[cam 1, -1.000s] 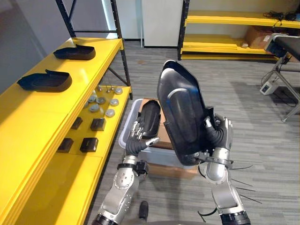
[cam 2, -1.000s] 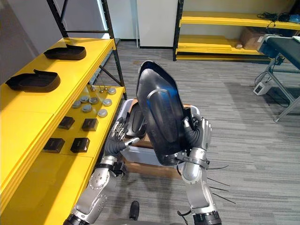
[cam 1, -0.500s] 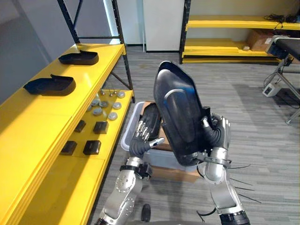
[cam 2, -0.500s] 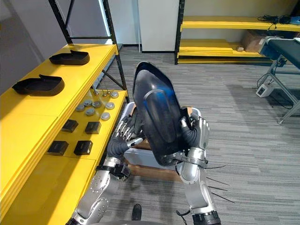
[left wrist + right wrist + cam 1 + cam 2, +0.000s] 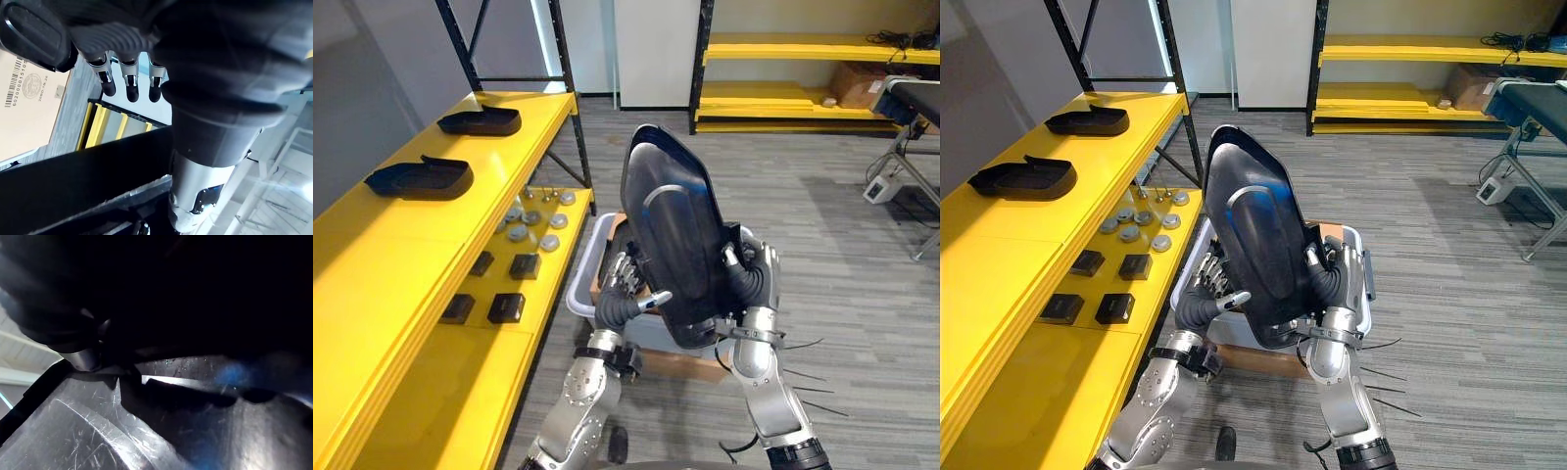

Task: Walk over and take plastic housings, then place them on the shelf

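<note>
So the robot's got a big black plastic housing (image 5: 675, 235) held up on end in front of its chest, narrow rounded end at the top, over the grey floor (image 5: 842, 245) and not on the shelf yet. The right hand (image 5: 759, 284) is doing the work: fingers curled round the housing's lower right edge, a proper grip. The left hand (image 5: 625, 294) is loose, with its fingers (image 5: 129, 88) pretty much straight and relaxed, and only the thumb tip seems to meet the housing's lower left edge, so it isn't gripping anything. Right behind and below the housing there's a grey bin (image 5: 585, 264) sitting on a flat cardboard box (image 5: 680, 367). There may be another dark part in the bin, but I can't really tell. On the left is the long yellow shelf (image 5: 372, 255). On its top level are two more black housings, a nearer one (image 5: 419, 178) and a farther one (image 5: 480, 120), lying flat and well apart from each other. The lower level has a cluster of small grey discs (image 5: 530, 217) and, nearer, a few small black boxes (image 5: 524, 264). More yellow racking (image 5: 803, 47) runs along the far wall.
</note>
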`<state>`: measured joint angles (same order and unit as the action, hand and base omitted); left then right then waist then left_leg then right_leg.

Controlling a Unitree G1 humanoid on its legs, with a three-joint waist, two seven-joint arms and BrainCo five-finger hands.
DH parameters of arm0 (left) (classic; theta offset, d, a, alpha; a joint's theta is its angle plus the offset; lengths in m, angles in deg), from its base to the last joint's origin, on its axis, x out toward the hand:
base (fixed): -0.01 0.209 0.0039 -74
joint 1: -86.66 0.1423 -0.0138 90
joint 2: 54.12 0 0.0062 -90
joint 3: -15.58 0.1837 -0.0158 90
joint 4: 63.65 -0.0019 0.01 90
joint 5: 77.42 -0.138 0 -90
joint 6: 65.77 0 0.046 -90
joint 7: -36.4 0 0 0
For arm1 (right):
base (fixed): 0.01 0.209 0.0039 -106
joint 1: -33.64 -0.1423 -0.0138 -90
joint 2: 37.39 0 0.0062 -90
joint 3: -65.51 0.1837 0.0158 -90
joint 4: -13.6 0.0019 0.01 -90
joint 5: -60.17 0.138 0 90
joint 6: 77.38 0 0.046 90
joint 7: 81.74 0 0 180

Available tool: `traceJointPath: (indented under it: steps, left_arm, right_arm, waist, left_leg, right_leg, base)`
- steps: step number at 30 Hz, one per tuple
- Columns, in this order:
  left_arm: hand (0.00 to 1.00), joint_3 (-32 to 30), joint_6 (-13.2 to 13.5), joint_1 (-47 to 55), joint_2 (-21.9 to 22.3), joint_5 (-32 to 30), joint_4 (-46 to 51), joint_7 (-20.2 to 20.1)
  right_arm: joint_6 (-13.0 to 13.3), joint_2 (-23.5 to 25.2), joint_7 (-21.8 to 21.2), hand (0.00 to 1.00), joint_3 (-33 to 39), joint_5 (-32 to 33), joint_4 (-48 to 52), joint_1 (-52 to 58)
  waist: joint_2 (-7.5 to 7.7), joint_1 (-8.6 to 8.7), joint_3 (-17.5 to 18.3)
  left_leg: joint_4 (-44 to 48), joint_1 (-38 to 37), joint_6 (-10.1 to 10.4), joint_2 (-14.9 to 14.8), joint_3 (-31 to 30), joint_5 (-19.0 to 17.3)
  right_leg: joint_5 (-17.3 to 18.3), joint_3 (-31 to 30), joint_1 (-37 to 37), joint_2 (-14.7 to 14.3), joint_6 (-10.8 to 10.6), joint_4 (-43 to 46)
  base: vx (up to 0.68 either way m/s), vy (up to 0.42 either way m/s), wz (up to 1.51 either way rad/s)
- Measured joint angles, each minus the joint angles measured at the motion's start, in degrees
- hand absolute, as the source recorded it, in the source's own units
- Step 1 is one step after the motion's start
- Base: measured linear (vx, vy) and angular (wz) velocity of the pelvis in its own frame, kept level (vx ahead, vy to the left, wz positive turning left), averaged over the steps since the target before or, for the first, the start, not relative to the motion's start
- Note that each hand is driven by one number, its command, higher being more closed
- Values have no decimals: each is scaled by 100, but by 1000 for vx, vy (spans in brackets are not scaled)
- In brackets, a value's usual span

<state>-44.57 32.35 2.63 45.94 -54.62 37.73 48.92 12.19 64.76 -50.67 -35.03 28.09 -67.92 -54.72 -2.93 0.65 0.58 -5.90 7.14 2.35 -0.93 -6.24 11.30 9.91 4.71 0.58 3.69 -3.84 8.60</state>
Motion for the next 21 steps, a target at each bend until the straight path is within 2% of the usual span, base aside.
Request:
traceJointPath:
  steps: [5, 6, 13, 16, 17, 21]
  left_arm:
    - [0, 74, 0, -1, 0, -92, 0, 0]
    - [100, 109, 0, -9, -1, -97, 0, 2]
    - [100, 170, -3, -82, -1, -81, -1, 91]
    - [100, 105, -3, -94, -7, -63, -6, 271]
    - [100, 101, -3, -95, -14, -14, -10, 324]
    - [100, 107, -4, -111, -130, 46, -20, 390]
  right_arm:
    - [1, -1, -29, 100, -123, 0, -152, 0]
    - [3, 1, -60, 100, -129, 0, -152, 0]
    - [50, 23, -115, 100, -314, 46, -300, 2]
    - [206, 18, -107, 100, -364, 46, -299, 2]
    - [261, 12, -102, 0, -366, 48, -299, 2]
    - [279, 9, -107, 0, -428, 106, -299, 3]
  waist:
    - [2, 1, 1]
    - [3, -1, 2]
    - [13, 6, 10]
    - [23, 11, 21]
    - [38, 5, 32]
    - [72, 12, 56]
  left_leg:
    - [0, 0, 0, 0, -1, 0]
    - [0, 0, 0, 0, -1, 1]
    - [0, 0, 0, 0, -2, 1]
    - [0, 0, 0, 0, -1, 1]
    - [0, 0, 0, 0, -2, 1]
    - [0, 0, 0, 0, 0, 1]
  right_leg:
    - [0, 0, 0, 0, 0, 1]
    - [0, 1, 0, 0, 0, 1]
    - [0, 2, 0, 0, 0, -1]
    - [0, 1, 0, 1, 1, -2]
    - [0, 1, 0, 1, 1, -4]
    - [-1, -1, 0, 0, 1, -6]
  base:
    - [0, 0, 0]
    - [0, 0, 0]
    - [0, 0, 0]
    - [0, 0, 0]
    - [0, 0, 0]
    - [0, 0, 0]
